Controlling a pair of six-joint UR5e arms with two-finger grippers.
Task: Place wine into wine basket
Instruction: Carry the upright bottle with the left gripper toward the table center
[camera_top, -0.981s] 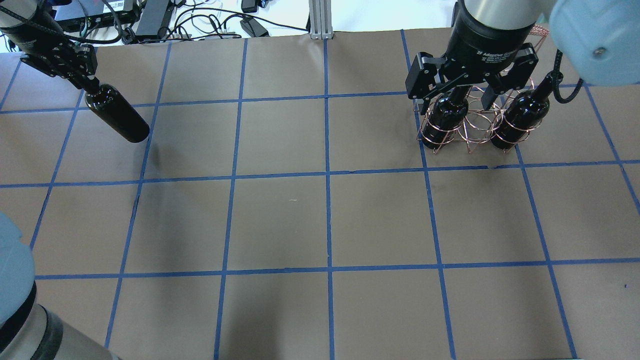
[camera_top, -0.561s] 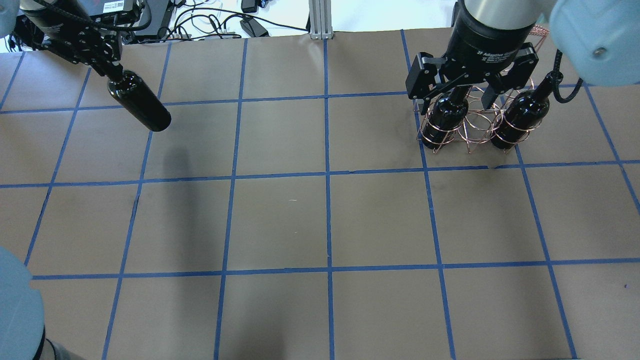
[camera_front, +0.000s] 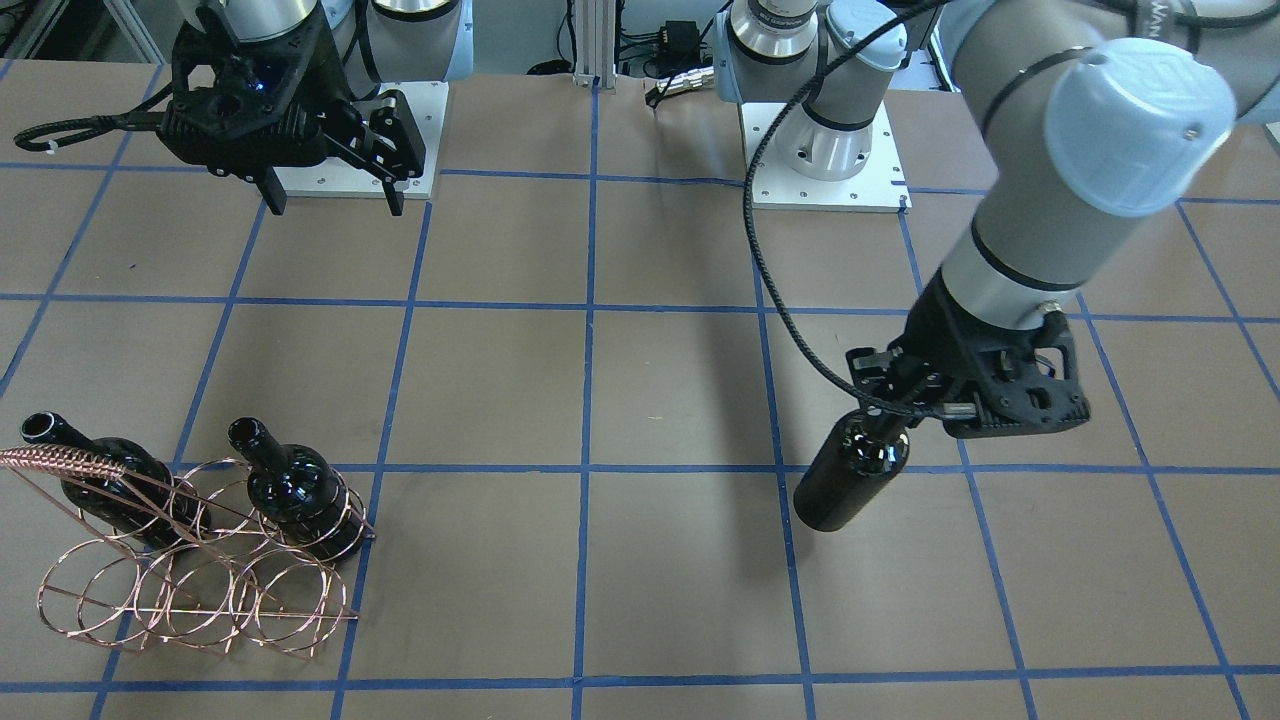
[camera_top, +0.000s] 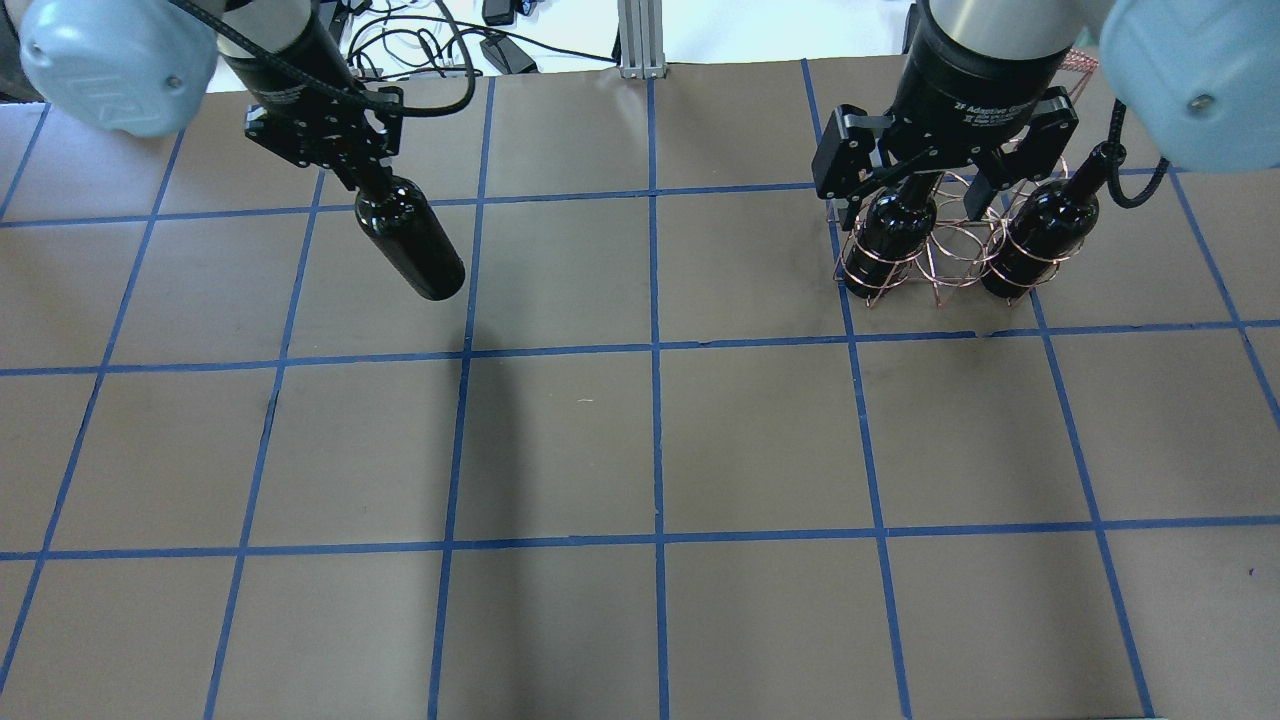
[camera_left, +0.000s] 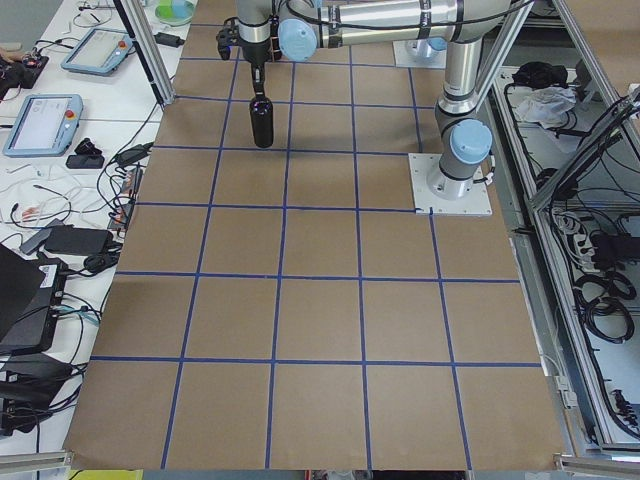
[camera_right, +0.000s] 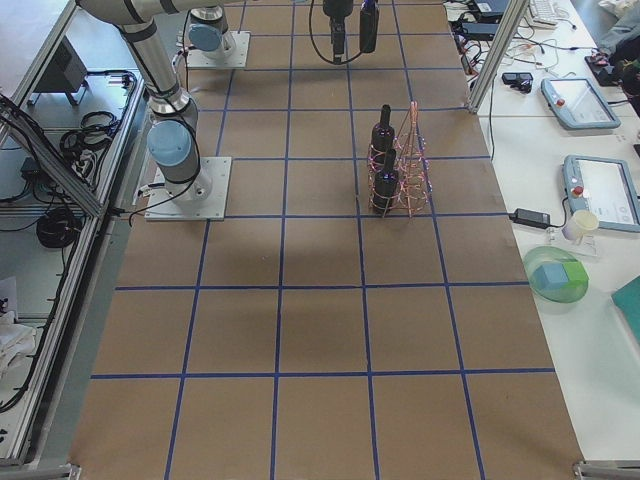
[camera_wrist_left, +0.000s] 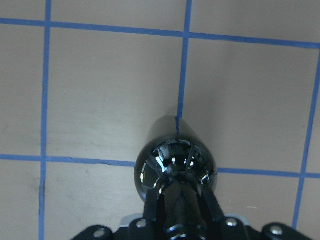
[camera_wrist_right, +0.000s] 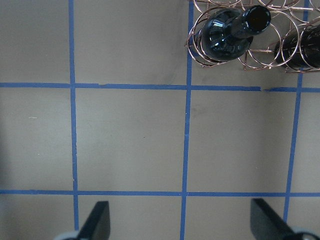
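Observation:
My left gripper (camera_top: 350, 165) is shut on the neck of a dark glossy wine bottle (camera_top: 412, 248). The bottle hangs upright above the table's left half. It also shows in the front view (camera_front: 852, 478), the left wrist view (camera_wrist_left: 175, 161) and the left side view (camera_left: 261, 122). The copper wire wine basket (camera_top: 950, 262) stands at the far right, with one wine bottle (camera_top: 893, 232) in its left hoops and another (camera_top: 1043, 232) in its right hoops; the middle hoops hold nothing. My right gripper (camera_front: 333, 205) is open and empty, high up on the robot's side of the basket (camera_front: 190, 595).
The brown table carries a grid of blue tape (camera_top: 655, 345). Cables and power bricks (camera_top: 400, 40) lie past its far edge. The white arm base plates (camera_front: 825, 180) sit near the robot. A side bench with tablets (camera_left: 45, 120) runs along the far side.
My left arm has carried the bottle to the right, from the table's far left corner toward the middle. The right arm and the basket have not moved.

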